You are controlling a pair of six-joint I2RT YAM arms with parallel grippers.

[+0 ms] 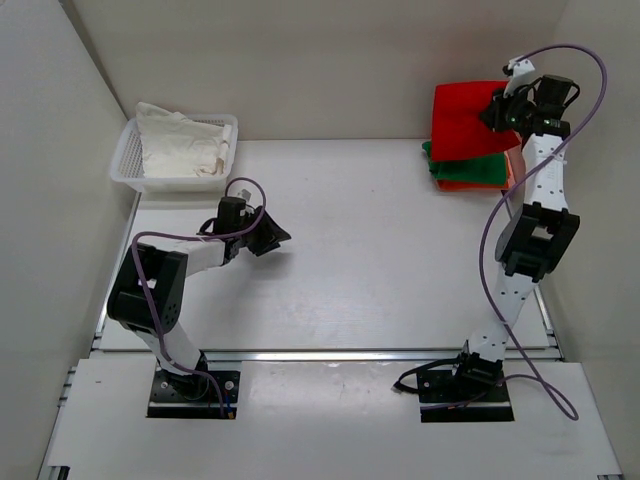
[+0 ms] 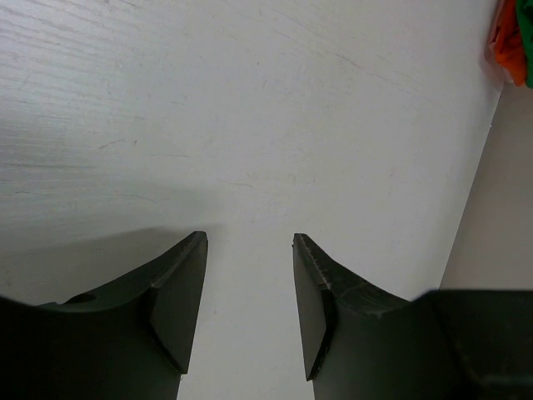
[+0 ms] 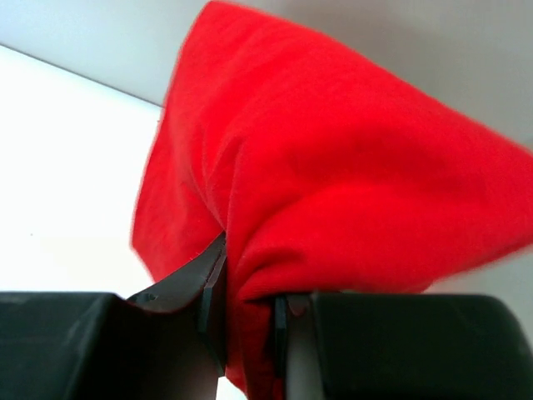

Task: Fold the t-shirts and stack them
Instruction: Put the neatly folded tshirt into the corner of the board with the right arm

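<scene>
Top external view shows the red shirt (image 1: 460, 120) held up at the table's (image 1: 380, 270) far right corner, pinched in the right gripper (image 1: 497, 110), above a green shirt (image 1: 468, 168) that covers all but an edge of the orange shirt (image 1: 475, 185). Right wrist view has the jaws closed on a bunched red fold, their tips buried in cloth. The left gripper (image 2: 250, 242) hangs open over bare table, well apart from the shirts; a basket (image 1: 122, 165) of white cloth (image 1: 185, 150) sits far left.
</scene>
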